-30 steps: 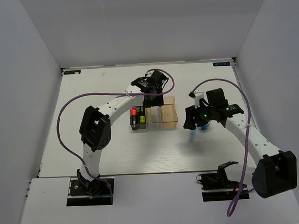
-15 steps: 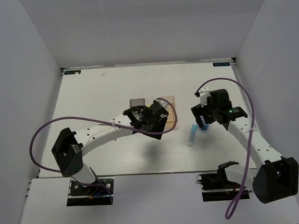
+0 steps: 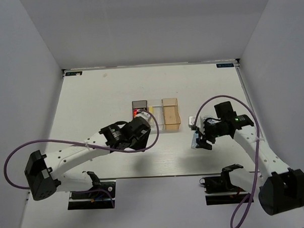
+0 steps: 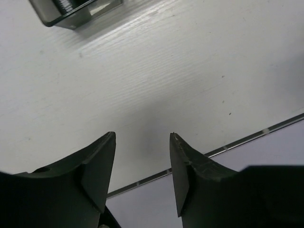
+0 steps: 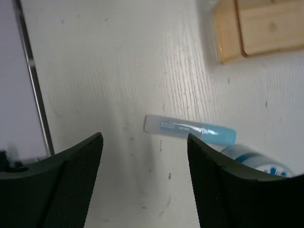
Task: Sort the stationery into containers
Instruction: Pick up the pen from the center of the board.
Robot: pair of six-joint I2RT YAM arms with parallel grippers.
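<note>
The three joined bins stand mid-table: smoky dark grey (image 3: 139, 105), clear (image 3: 156, 115), orange (image 3: 171, 113). Highlighters show in the dark bin, and a yellow one (image 3: 151, 110) shows at the clear bin. My left gripper (image 3: 139, 140) is open and empty just in front of the bins; in its wrist view (image 4: 142, 135) only bare table lies between the fingers, with the dark bin's corner (image 4: 76, 12) above. My right gripper (image 3: 201, 140) is open above the light blue tube (image 3: 195, 138). In the right wrist view (image 5: 145, 137) the tube (image 5: 190, 129) lies just beyond the fingertips. The blue-white roll (image 5: 254, 161) touches it, half hidden.
The orange bin's corner (image 5: 256, 28) shows at the top right of the right wrist view. The table's near edge strip (image 4: 237, 142) runs behind the left fingers. White walls close in the table on three sides.
My left arm has drawn back from over the bins toward the near side, uncovering them. My right gripper has moved nearer, to just above the blue tube.
</note>
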